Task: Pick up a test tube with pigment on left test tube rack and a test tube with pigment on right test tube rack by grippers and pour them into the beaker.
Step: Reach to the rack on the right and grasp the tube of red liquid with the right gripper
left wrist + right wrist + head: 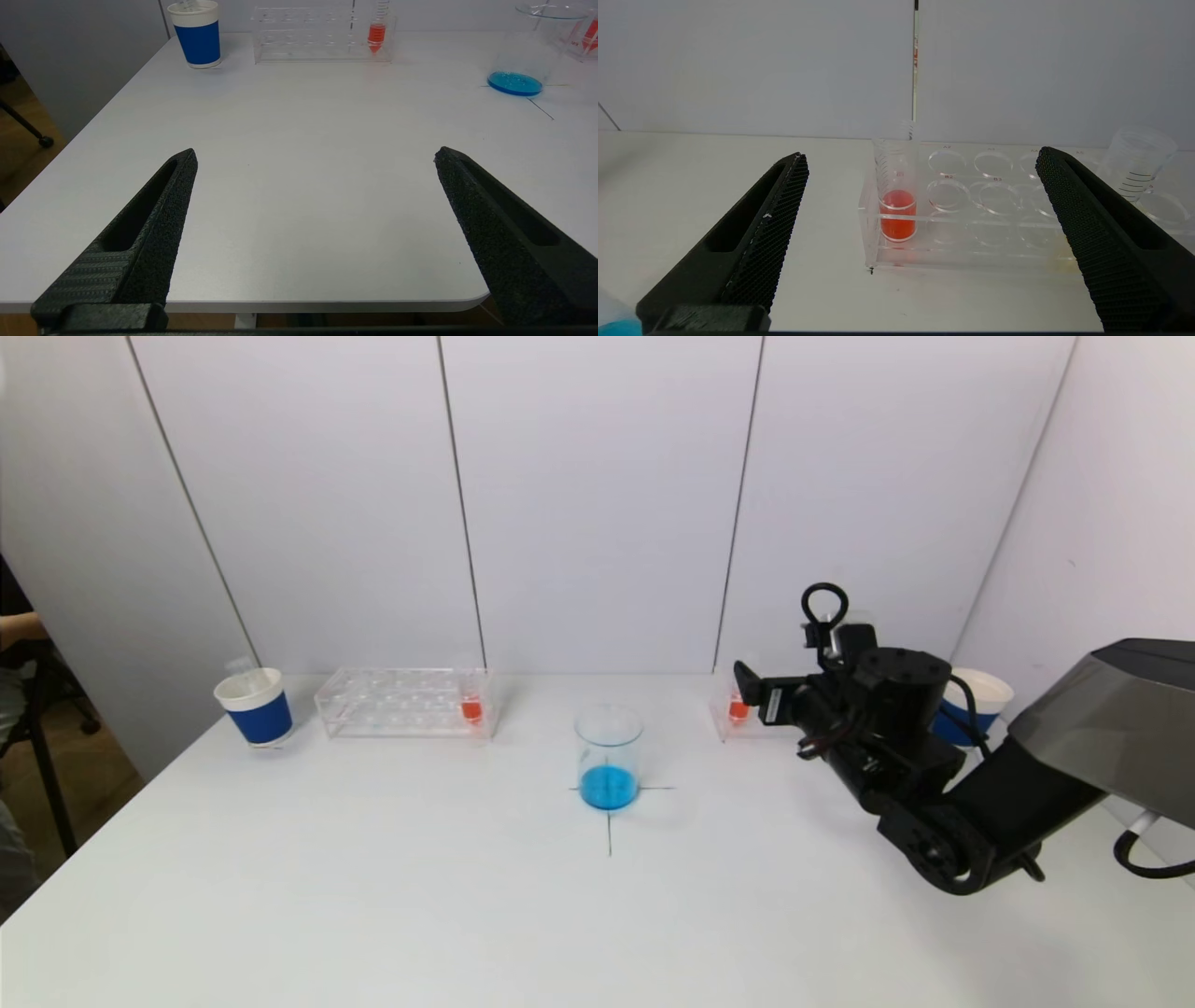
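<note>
The beaker (609,754), holding only blue liquid, stood mid-table. Beyond it, both red-pigment test tubes, left (471,704) and right (897,196), sat racked. The right gripper (920,196) approached wide open, empty; the left gripper (315,163) likewise. No pouring was done.

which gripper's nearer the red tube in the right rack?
Right. The right gripper is open, facing the red tube in the right rack close up. The left gripper sits open at the table's near edge, far off.
</note>
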Motion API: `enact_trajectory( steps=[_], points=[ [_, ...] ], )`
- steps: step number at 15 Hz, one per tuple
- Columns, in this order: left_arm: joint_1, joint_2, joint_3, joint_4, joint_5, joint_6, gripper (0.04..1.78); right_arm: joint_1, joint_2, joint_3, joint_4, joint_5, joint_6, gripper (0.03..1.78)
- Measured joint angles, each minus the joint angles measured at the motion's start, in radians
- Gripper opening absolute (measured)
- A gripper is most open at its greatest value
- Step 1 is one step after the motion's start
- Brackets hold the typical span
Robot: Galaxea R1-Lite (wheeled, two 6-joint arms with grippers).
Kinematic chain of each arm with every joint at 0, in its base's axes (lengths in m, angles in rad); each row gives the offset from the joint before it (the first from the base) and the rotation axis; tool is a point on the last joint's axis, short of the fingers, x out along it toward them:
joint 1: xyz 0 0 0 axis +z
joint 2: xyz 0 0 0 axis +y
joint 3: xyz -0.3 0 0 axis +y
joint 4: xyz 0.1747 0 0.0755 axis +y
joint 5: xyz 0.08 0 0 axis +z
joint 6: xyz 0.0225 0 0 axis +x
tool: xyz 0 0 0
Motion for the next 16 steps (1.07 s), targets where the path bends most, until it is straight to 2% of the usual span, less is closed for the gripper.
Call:
enact_trajectory(
  steps=[16],
  points=[
    [0.000, 0.000, 0.000, 0.000, 0.000, 0.000, 1.77, 0.009, 0.194, -0.190, 0.012, -0.046, -0.002, 1.77]
  ],
)
